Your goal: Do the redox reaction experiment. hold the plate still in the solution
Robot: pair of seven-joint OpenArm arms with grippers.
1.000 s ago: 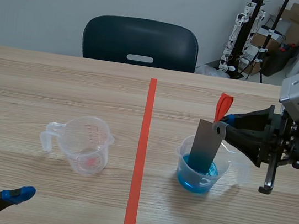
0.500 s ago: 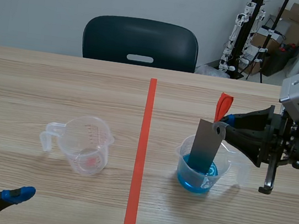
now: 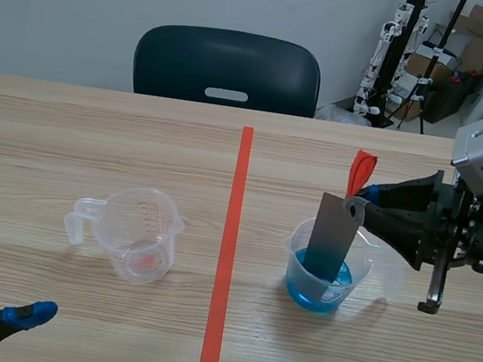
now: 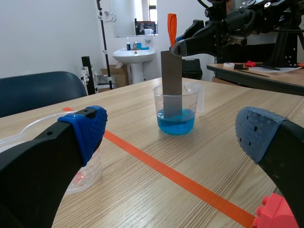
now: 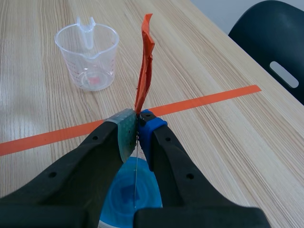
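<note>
A grey metal plate (image 3: 333, 234) with an orange-red tab (image 3: 360, 173) at its top stands in a clear cup of blue solution (image 3: 323, 269), right of the tape line. My right gripper (image 3: 366, 199) is shut on the plate's top edge, and its lower end sits in the liquid. From the right wrist, the fingers pinch the thin plate (image 5: 137, 152) just below the tab (image 5: 144, 71), above the blue solution (image 5: 129, 192). My left gripper (image 4: 171, 137) is open, low at the near left of the table, with the cup (image 4: 175, 108) and plate (image 4: 171, 83) ahead of it.
An empty clear measuring cup (image 3: 136, 233) with a handle stands left of the orange-red tape line (image 3: 228, 251). A dark chair (image 3: 228, 68) is behind the table's far edge. Boxes and stands fill the back right corner.
</note>
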